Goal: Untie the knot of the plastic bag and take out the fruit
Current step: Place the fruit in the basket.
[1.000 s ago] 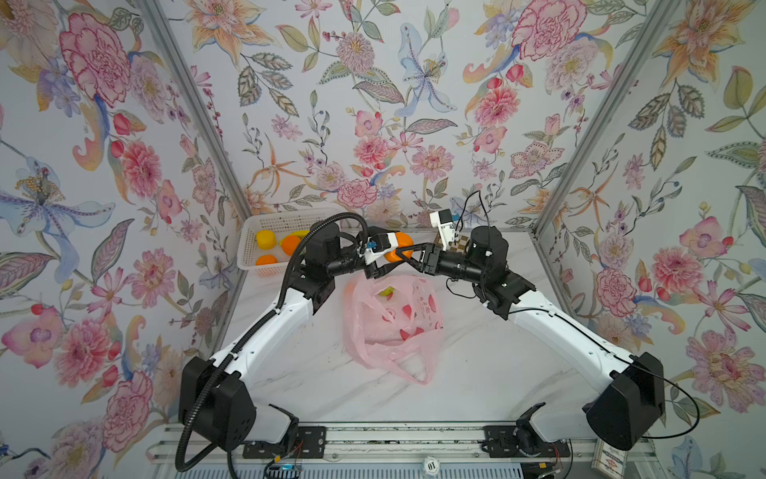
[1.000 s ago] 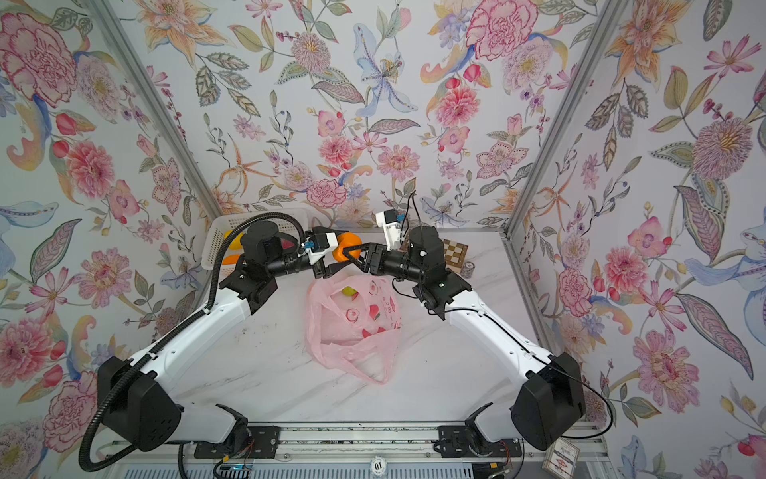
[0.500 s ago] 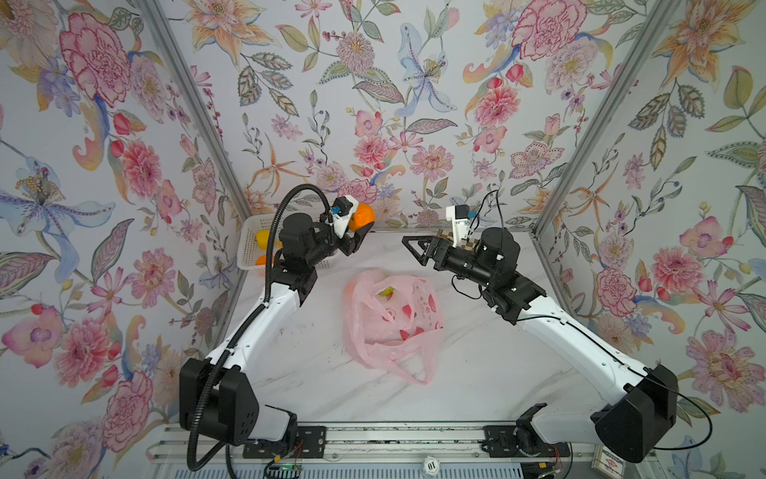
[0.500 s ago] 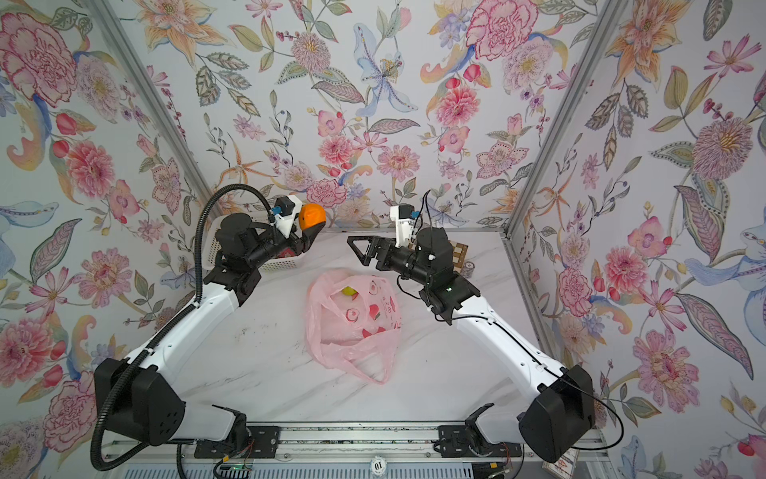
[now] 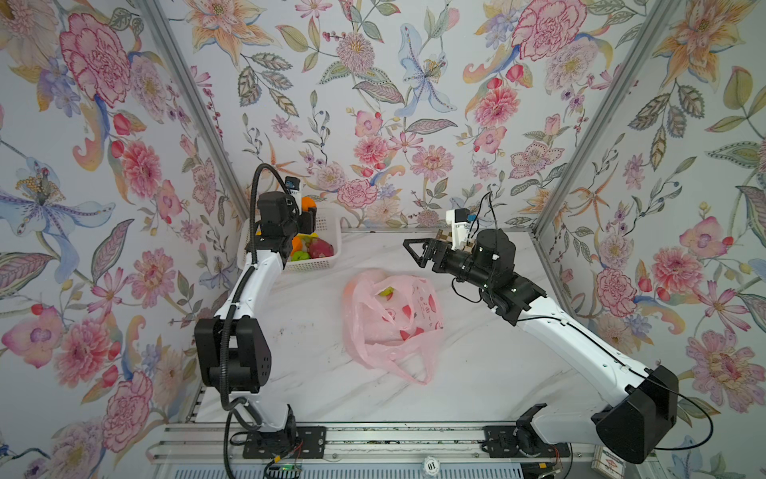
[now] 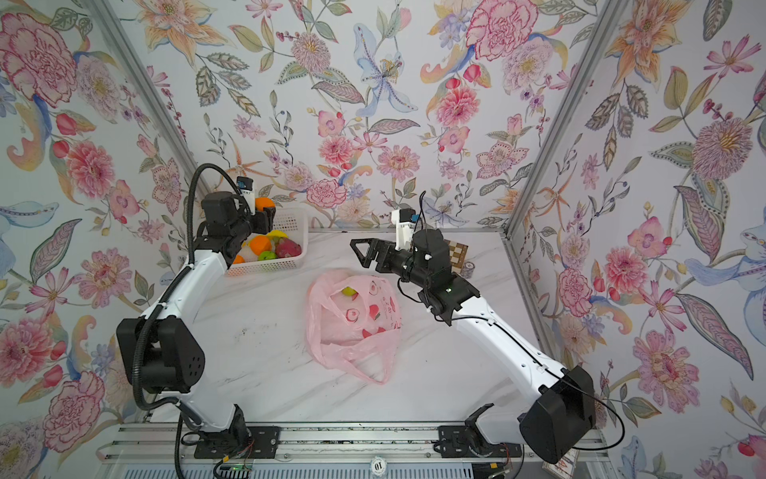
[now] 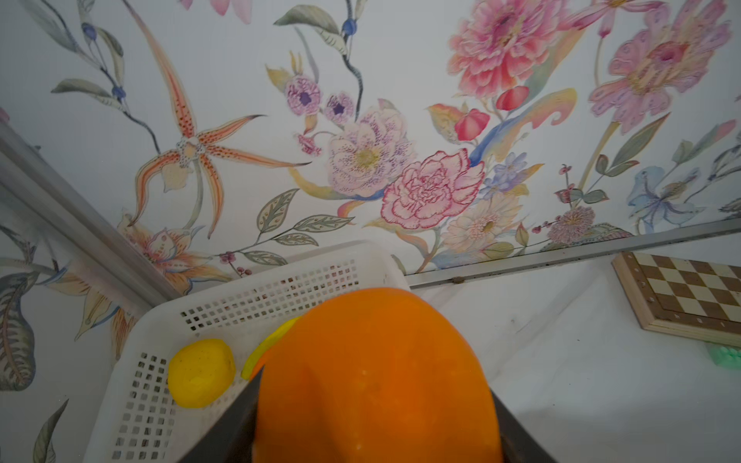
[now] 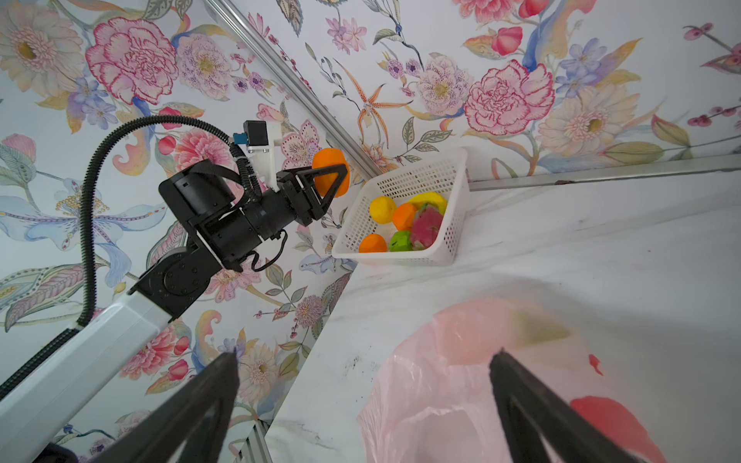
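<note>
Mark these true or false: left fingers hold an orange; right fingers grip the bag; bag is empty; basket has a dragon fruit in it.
1. The left fingers hold an orange. True.
2. The right fingers grip the bag. False: they are wide open and hold nothing.
3. The bag is empty. False: a green-yellow fruit shows inside its open mouth.
4. The basket has a dragon fruit in it. True.

Robot test booth; floral-papered panels (image 5: 414, 124), aluminium rail (image 5: 373, 440), marble tabletop (image 5: 311, 331).
</note>
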You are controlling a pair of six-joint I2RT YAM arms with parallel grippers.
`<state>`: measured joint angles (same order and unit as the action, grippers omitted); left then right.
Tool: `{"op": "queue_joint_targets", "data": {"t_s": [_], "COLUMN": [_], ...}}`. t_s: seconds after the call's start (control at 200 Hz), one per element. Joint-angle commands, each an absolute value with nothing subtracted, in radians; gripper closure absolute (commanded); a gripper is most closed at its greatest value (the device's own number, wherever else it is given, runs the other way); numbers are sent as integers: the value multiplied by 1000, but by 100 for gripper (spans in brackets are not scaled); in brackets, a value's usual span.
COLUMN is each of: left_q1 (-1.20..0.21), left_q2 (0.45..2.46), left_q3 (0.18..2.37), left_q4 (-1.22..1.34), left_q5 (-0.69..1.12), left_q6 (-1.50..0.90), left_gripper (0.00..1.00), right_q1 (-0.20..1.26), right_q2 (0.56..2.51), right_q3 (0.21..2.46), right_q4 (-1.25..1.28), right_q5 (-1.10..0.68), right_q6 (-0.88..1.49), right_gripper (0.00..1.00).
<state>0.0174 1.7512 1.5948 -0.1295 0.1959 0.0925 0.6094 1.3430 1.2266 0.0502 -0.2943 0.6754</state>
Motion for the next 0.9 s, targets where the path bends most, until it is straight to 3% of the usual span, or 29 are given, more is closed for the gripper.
{"op": "queue_joint_targets", "data": {"t_s": [0.0,0.62,0.896], "left_q1": [67,181,181], "left_q2": [1828,2291,2384], "left_q3": [1705,2157,2193], "left_q4": [-326,-830,-889], "left_q5": [118,-35,-49], "left_q6": [26,47,43], "left_gripper": [53,50,47], "right_q1": [624,673,688], "right_q2": [1357,1404,1393], "right_q3": [1274,1324,1319], "right_q4": [-13,-127,-145], "right_q5": [-265,-235,-206], "right_q6": [630,579,576], "right_gripper": [1,1,1]}}
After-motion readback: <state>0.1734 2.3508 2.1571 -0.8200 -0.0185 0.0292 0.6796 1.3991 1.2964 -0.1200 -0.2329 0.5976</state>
